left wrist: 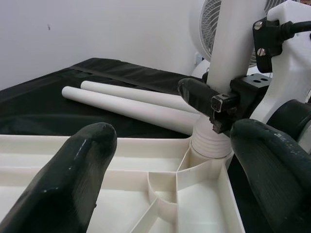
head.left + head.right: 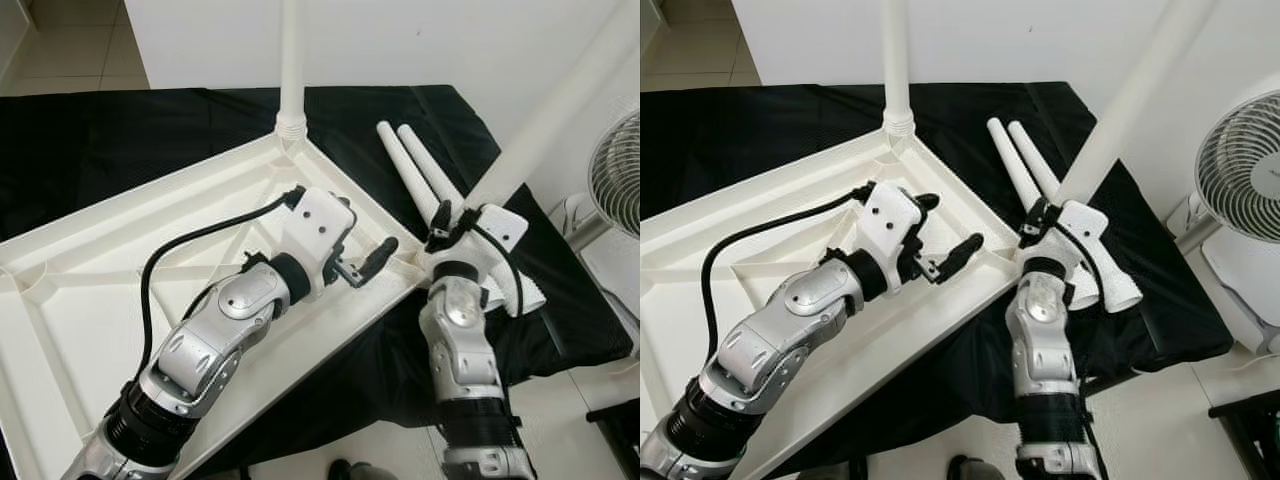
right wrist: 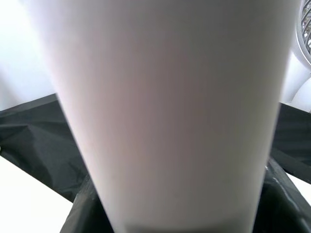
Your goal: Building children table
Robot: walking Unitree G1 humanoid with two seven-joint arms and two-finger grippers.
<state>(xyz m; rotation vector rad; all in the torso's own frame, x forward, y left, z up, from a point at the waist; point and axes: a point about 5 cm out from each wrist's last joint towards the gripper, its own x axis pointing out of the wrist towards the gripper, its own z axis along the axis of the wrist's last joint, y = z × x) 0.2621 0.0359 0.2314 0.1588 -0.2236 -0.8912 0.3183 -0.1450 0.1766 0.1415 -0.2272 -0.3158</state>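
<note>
A white children's tabletop (image 2: 120, 300) lies upside down on a black cloth. One white leg (image 2: 291, 60) stands in its far corner. A second leg (image 2: 560, 105) rises from the near right corner, its ribbed end (image 1: 211, 143) sitting at the corner socket. My right gripper (image 2: 450, 218) is shut on this leg just above the socket; up close the leg (image 3: 170, 107) sits between its fingers. My left gripper (image 2: 952, 222) hovers open over the tabletop's ribs, a short way left of that corner, with its fingers (image 1: 73, 179) wide apart and nothing between them. Two loose legs (image 2: 415, 165) lie side by side on the cloth.
A white fan (image 2: 618, 170) stands on the floor to the right, close to the held leg. The black cloth (image 2: 100, 130) spreads behind the tabletop up to a white wall. Pale floor tiles (image 2: 590, 400) show at the near right.
</note>
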